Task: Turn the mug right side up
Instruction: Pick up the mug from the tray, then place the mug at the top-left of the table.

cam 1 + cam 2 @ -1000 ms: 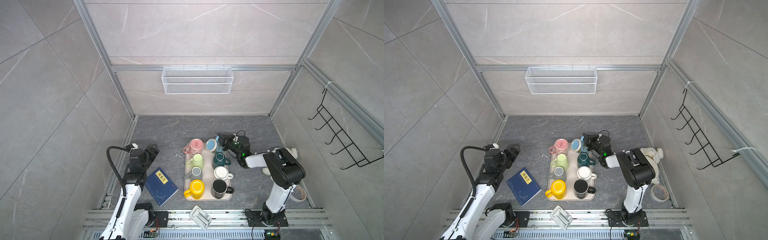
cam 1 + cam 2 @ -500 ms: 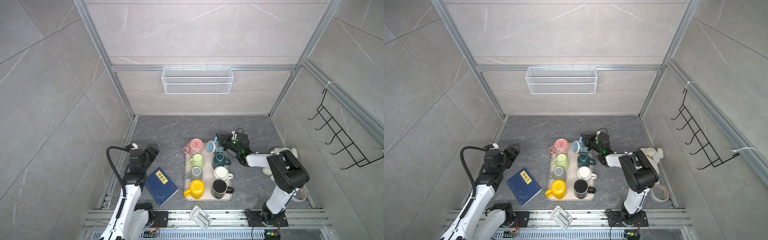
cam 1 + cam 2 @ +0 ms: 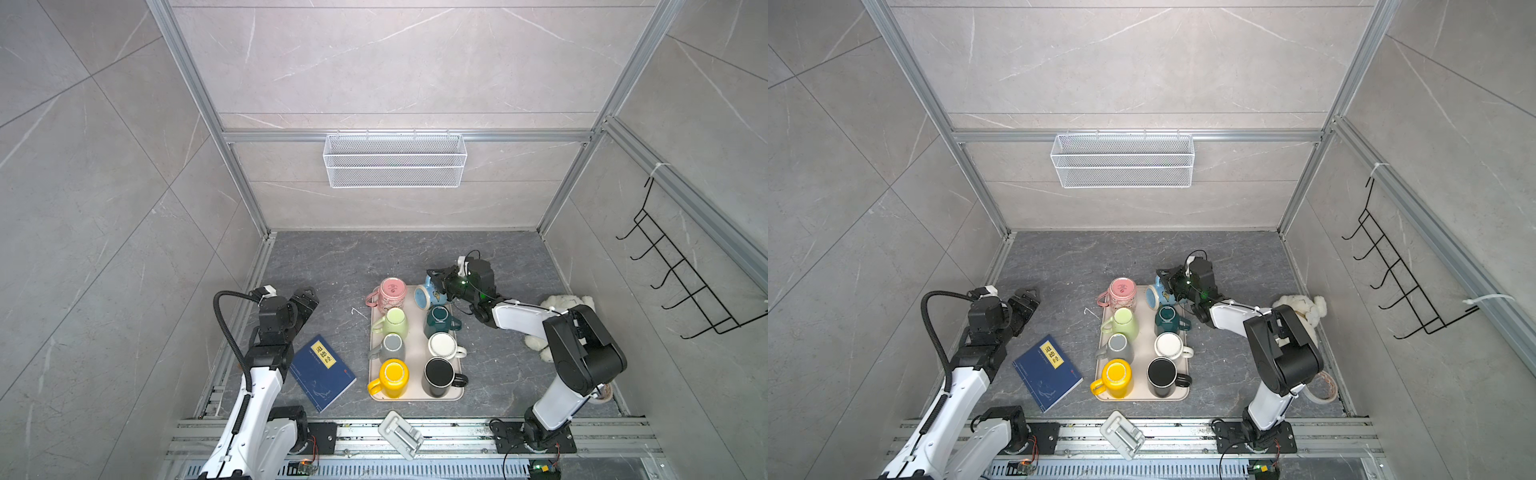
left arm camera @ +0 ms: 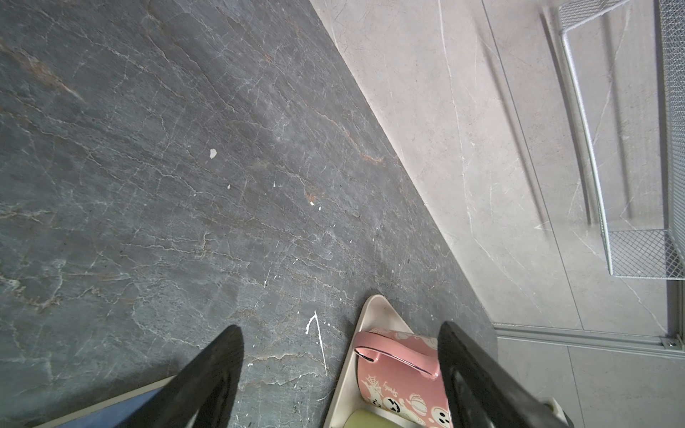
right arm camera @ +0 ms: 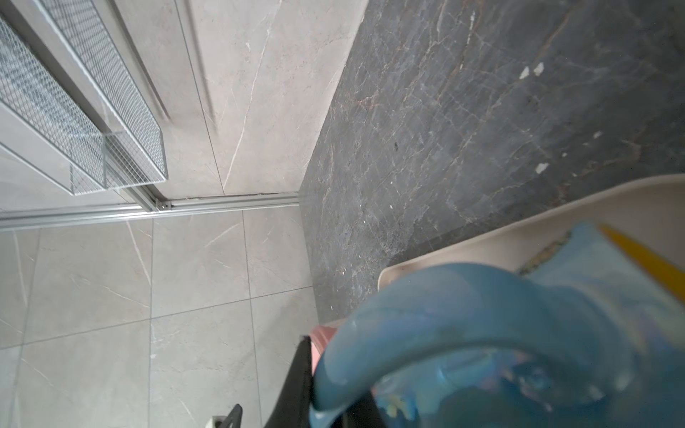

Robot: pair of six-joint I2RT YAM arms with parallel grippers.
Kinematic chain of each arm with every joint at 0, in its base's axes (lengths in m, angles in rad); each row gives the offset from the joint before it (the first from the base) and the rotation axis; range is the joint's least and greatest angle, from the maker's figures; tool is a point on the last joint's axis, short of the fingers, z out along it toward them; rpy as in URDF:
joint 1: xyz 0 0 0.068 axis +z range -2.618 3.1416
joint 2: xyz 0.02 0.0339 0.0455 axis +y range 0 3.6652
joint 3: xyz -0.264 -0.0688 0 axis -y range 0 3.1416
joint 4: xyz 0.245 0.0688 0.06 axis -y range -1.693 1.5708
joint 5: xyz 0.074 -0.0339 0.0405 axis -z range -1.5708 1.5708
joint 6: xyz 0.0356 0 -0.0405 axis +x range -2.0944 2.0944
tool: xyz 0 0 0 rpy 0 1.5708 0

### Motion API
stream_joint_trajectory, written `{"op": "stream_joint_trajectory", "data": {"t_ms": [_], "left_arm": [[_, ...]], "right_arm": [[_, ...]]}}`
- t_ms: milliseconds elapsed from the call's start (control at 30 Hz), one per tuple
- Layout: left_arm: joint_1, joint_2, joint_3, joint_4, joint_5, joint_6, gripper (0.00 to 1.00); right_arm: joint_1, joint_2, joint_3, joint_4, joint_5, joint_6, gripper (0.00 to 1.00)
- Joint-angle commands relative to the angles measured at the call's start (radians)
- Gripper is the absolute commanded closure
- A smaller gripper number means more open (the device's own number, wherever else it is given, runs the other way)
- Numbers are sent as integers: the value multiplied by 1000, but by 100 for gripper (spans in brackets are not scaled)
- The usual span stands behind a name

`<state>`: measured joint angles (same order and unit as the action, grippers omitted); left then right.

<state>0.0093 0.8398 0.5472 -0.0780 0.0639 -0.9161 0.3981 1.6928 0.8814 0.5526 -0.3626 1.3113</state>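
The blue mug [image 3: 428,296] [image 3: 1156,296] is tipped on its side over the far right corner of the beige tray [image 3: 415,353] [image 3: 1144,353]. Its pale round end faces the pink mug [image 3: 392,293]. My right gripper [image 3: 437,280] [image 3: 1165,280] is shut on the mug's handle. In the right wrist view the blue handle [image 5: 463,296] fills the foreground, and my right gripper [image 5: 333,389] clamps it with one black finger [image 5: 302,370] showing. My left gripper [image 3: 305,299] [image 3: 1025,301] [image 4: 339,329] hangs open and holds nothing, left of the tray.
Several other mugs stand on the tray: pink [image 4: 400,374], light green [image 3: 392,322], grey [image 3: 390,347], yellow [image 3: 390,376], teal [image 3: 438,320], white [image 3: 442,345], black [image 3: 438,374]. A blue book [image 3: 324,372] lies left of it. A plush toy [image 3: 552,307] and tape roll [image 3: 1320,388] sit far right.
My right wrist has turned with the blue mug in its grip, tipping the mug further. The left arm has stayed put.
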Motion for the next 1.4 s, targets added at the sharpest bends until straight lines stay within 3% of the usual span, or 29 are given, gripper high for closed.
{"op": "stream_joint_trajectory", "data": {"t_ms": [0, 133, 333, 500, 700, 933, 1367], "left_arm": [[-6, 5, 52, 23, 29, 42, 17], [-13, 27, 78, 30, 57, 67, 19], [-52, 107, 184, 42, 172, 157, 21], [-164, 225, 357, -6, 245, 316, 21], [-304, 417, 657, -191, 333, 542, 21], [-372, 567, 874, -261, 433, 636, 21], [-426, 622, 1028, -378, 570, 802, 21]], "right_arm": [[21, -101, 86, -54, 16, -170, 100], [43, -131, 128, -151, 48, -286, 100], [112, -161, 240, -347, 124, -591, 100], [195, -178, 328, -498, 247, -868, 100], [322, -185, 376, -590, 448, -1196, 100], [438, -176, 354, -565, 706, -1477, 100], [548, -104, 263, -272, 1005, -1895, 100]]}}
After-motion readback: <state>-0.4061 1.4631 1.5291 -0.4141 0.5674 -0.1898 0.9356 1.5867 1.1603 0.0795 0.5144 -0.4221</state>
